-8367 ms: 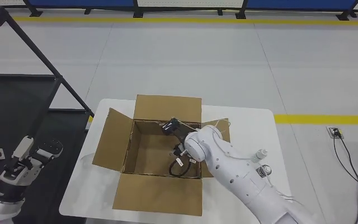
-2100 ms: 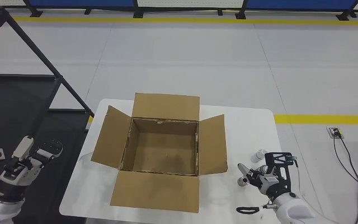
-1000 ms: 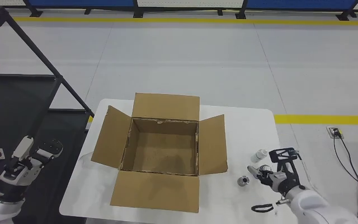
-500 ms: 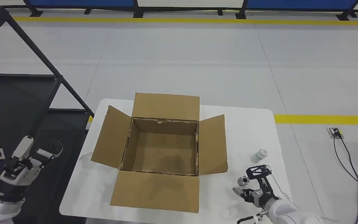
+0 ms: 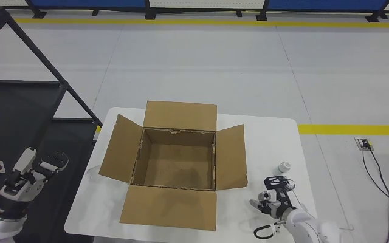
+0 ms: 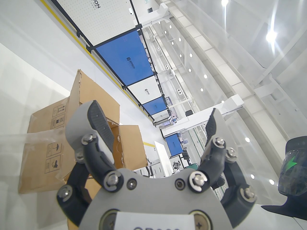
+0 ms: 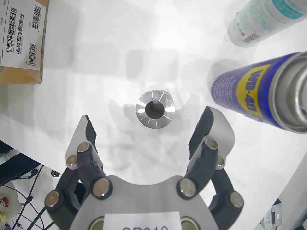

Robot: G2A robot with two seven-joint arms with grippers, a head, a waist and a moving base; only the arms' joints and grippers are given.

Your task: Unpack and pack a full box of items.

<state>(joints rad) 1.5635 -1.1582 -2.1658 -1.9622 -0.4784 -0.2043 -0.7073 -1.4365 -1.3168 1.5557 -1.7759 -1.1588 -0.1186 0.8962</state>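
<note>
The open cardboard box sits mid-table with its flaps spread and its bare floor showing. My right gripper is open, hovering right of the box above a small metal cylinder that stands on end between its spread fingers, untouched. A blue spray can and a white bottle stand just beyond it. From above, the right gripper is near the table's front right, with the white bottle behind it. My left gripper is open and holds nothing, off the table's left side, facing the box.
A black looped cable is fixed to the right arm. The white table has free surface behind and right of the box. A dark frame stands to the left.
The right arm has left the box and has swung right over the metal cylinder. The left arm has not moved.
</note>
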